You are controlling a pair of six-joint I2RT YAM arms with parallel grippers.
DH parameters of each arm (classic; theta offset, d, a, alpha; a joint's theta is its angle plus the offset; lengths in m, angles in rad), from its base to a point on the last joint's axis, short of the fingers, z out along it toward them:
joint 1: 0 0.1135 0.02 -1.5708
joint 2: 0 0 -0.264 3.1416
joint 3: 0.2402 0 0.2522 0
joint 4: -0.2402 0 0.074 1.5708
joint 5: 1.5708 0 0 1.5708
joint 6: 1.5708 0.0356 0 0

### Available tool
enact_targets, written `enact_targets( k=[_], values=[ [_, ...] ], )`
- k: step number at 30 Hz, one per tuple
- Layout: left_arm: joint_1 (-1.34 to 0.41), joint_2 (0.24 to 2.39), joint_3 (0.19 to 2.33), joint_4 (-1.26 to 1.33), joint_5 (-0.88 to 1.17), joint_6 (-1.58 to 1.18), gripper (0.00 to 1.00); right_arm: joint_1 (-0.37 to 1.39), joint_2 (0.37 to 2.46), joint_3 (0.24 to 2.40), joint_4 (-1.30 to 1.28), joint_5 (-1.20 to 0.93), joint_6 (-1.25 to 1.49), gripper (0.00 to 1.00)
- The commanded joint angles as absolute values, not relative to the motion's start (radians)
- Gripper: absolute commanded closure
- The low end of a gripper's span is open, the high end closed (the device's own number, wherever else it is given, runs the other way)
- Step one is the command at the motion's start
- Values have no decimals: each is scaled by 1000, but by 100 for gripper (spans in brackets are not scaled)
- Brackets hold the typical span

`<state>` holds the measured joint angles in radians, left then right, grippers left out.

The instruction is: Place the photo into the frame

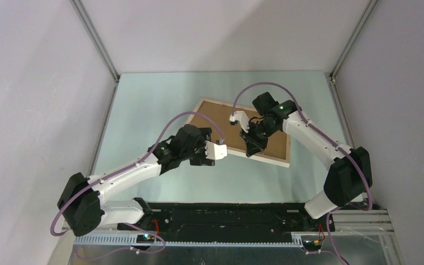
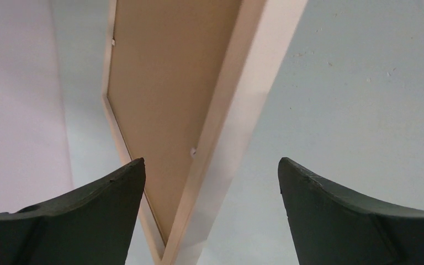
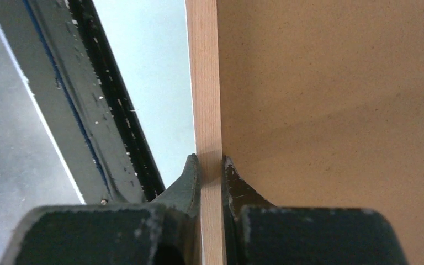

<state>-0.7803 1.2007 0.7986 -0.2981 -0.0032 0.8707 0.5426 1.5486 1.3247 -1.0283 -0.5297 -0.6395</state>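
Frame (image 1: 273,160) is held off the table, back-up — right tool (image 3: 211,165) clamped on its rail, likely to turn it, left tool (image 2: 212,171) gaping beside its corner.

You're looking at a robotics lab test cell, not a home or a shop. Plain white panels (image 1: 33,83) box in the bench on three sides, joined by aluminium struts (image 1: 96,40). Pale, smooth tabletop (image 1: 149,105). Left arm (image 1: 127,171) and right arm (image 1: 314,135) sit on a black base plate (image 1: 226,215). Purple cables (image 1: 265,83) loop along both. Slotted cable duct (image 1: 215,241) runs along the near edge.
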Motion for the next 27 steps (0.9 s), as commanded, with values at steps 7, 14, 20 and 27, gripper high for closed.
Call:
enact_targets(
  k=[7,14,20,27],
  values=[
    [-911,1271,828,-104,-202,987,24,488,1527,1443,-1172,-693,-625,100],
    [-932,1286,845,-103,-230,976,46,475,1522,1444,-1176,-692,-624,100],
    [-953,1319,854,-106,-276,972,72,467,1517,1443,-1169,-686,-611,100],
    [-957,1342,876,-123,-316,964,87,466,1487,1445,-1139,-614,-561,92]
  ],
)
